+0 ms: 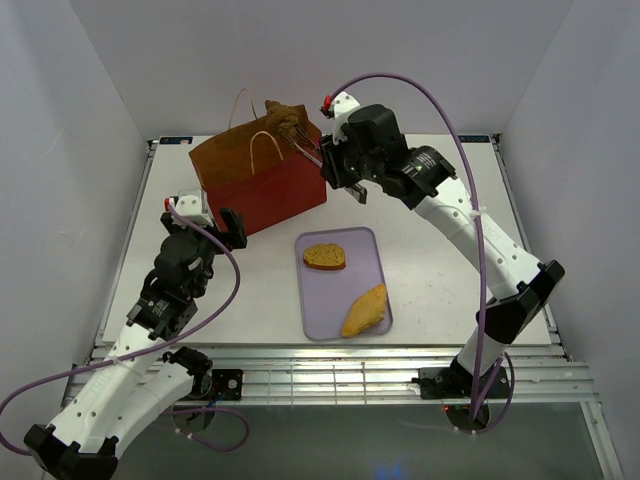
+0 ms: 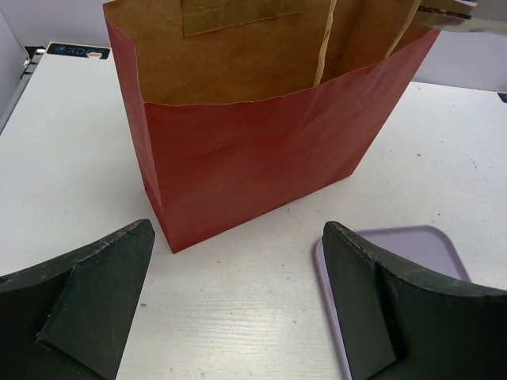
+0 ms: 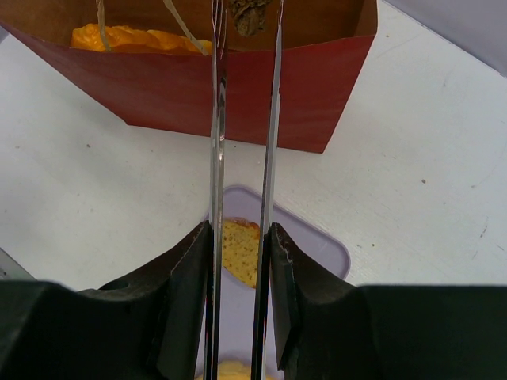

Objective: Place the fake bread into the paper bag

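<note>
The red paper bag (image 1: 262, 178) stands upright at the back left of the table, open, with brown inside. My right gripper (image 1: 340, 175) is shut on metal tongs (image 3: 244, 142). The tongs pinch a dark brown bread piece (image 1: 283, 117) over the bag's right rim; it also shows in the right wrist view (image 3: 249, 16). An orange bread piece (image 3: 131, 38) lies inside the bag. A toast slice (image 1: 324, 257) and a yellow wedge (image 1: 366, 311) lie on the lavender tray (image 1: 315, 315). My left gripper (image 2: 238, 309) is open and empty, high over the table in front of the bag (image 2: 253, 150).
The lavender tray's corner (image 2: 428, 241) lies by my left gripper's right finger. White enclosure walls rise on three sides. A slatted metal strip (image 1: 330, 362) runs along the near table edge.
</note>
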Controlling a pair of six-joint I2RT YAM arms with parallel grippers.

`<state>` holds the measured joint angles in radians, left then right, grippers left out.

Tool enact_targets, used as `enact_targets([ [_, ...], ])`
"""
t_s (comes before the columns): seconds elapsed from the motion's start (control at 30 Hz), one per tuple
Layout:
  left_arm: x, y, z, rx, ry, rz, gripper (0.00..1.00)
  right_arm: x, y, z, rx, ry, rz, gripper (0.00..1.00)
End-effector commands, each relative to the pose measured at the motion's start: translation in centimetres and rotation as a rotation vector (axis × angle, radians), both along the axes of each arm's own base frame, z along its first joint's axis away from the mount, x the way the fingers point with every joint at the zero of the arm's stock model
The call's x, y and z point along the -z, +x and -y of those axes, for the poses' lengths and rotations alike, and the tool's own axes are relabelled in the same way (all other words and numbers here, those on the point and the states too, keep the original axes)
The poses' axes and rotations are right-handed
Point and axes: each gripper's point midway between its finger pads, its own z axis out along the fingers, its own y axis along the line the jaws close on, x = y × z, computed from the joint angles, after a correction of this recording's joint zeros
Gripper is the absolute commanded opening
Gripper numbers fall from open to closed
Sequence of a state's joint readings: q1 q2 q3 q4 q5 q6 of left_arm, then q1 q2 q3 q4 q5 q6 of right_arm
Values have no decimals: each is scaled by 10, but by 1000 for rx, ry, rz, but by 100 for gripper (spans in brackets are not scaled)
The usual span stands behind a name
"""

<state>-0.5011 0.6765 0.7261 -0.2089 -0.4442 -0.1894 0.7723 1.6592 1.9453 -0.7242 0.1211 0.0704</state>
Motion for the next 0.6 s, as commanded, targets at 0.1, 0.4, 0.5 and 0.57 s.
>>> enact_targets([
  [0.1, -2, -2, 2, 13, -18, 18, 98, -36, 8, -9, -27, 80, 77, 34],
  [0.4, -3, -4, 8, 49, -16, 20, 85, -41, 8, -3, -15, 89, 83, 50],
  [0.5, -5, -3, 4, 24, -19, 23, 73, -45, 8, -3, -15, 98, 88, 52],
  [0.57, -5, -2, 0, 4, -16, 18, 98, -48, 8, -1, -14, 101, 91, 52],
])
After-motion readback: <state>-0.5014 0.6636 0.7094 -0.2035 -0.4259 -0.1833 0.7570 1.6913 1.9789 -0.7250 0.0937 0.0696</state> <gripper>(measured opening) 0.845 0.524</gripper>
